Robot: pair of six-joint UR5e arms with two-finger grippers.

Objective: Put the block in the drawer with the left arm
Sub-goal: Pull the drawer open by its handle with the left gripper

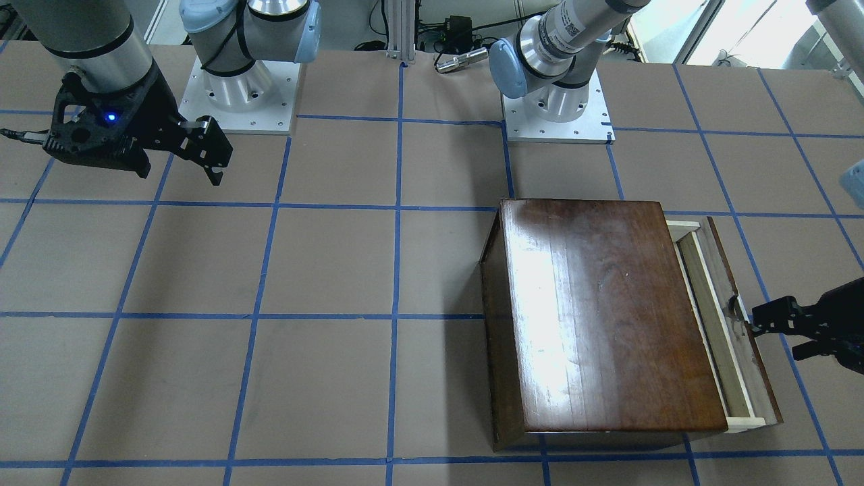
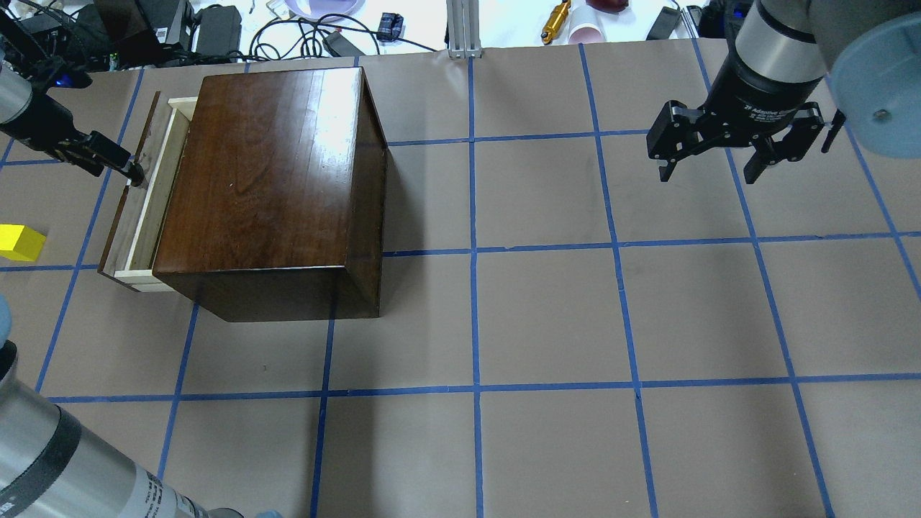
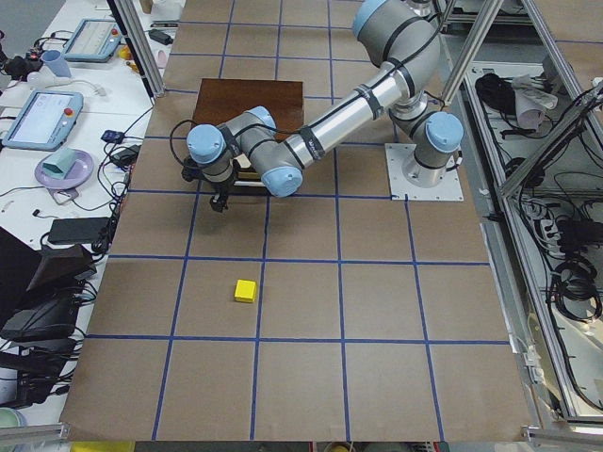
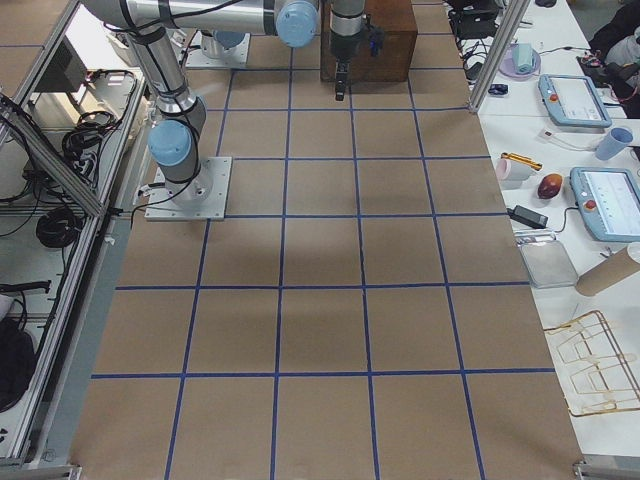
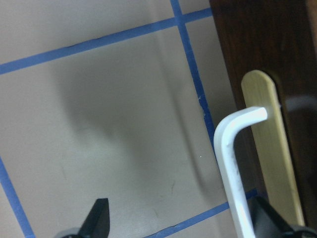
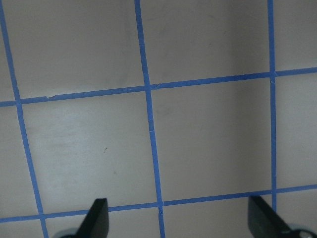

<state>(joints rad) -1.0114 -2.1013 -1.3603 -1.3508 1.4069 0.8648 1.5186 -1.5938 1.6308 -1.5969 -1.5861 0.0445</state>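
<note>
Block (image 2: 20, 242): lies on the table (image 2: 547, 324) at the overhead view's far 9 o'clock edge, outside the drawer (image 2: 147, 208), at about 8 o'clock from the left gripper (image 2: 124, 167) and apart from it. Drawer: stands part way out of the cabinet (image 2: 266, 180) on its 9 o'clock side, pale inside showing. Left gripper: spread wide at the drawer front, holding nothing; in its wrist view, has the white handle (image 5: 232, 163) just inside the 3 o'clock finger (image 5: 265, 218), contact impossible to tell. Right gripper (image 2: 709, 173): hangs spread and empty over bare table at 2 o'clock in the overhead view, well apart from the cabinet.
</note>
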